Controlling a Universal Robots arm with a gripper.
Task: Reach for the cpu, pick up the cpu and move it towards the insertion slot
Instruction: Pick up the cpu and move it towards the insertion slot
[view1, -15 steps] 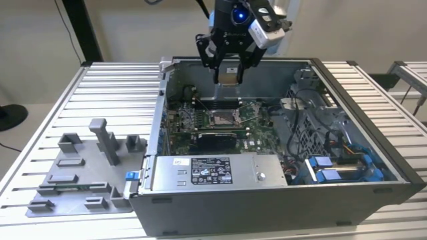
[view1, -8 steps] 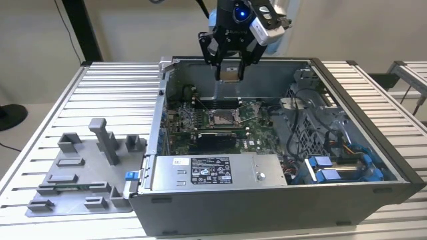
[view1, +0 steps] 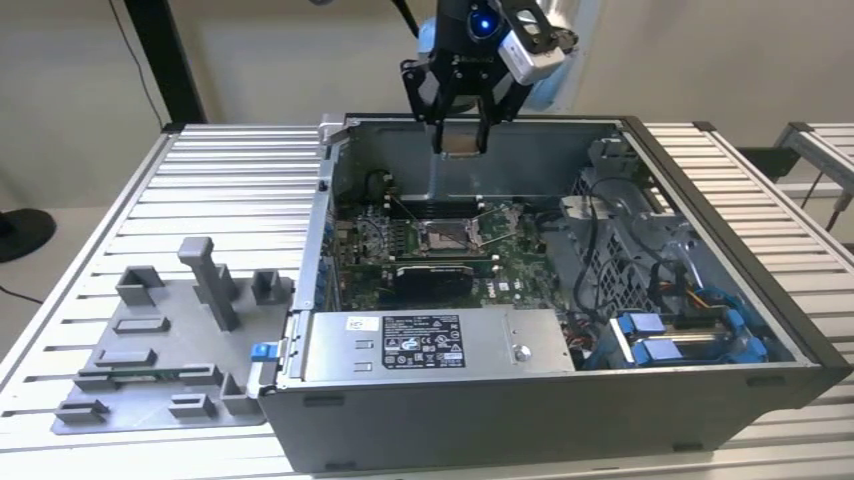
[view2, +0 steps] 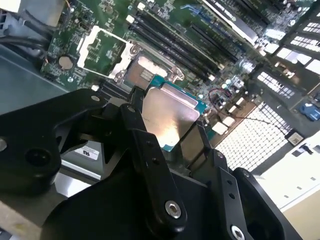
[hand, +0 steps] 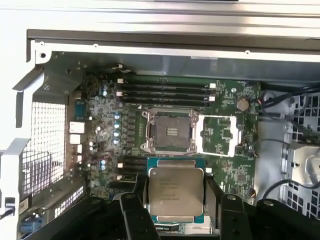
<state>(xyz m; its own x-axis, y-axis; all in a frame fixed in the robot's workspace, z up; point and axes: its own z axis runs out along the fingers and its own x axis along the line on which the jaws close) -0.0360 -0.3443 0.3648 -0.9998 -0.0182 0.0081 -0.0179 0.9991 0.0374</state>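
Ribbed pale metal table (view1: 227, 180), beige wall behind. Gripper (view1: 459, 140) clamped on flat silvery square cpu (hand: 176, 193), above open case; metal-framed insertion slot (hand: 169, 131) at 12 o'clock from chip in first wrist view.

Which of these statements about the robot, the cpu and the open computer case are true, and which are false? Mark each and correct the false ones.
1. The gripper holds the cpu between its fingers. True.
2. The cpu already sits in the insertion slot. False: it is held above the case, and the slot's dark centre is bare.
3. The insertion slot's metal frame is flipped open beside it. True, as seen in both wrist views.
4. The computer case is closed with a side panel. False: it lies open, showing the green board.
5. The grey fixture plate lies inside the case. False: it lies on the table at the exterior view's left.
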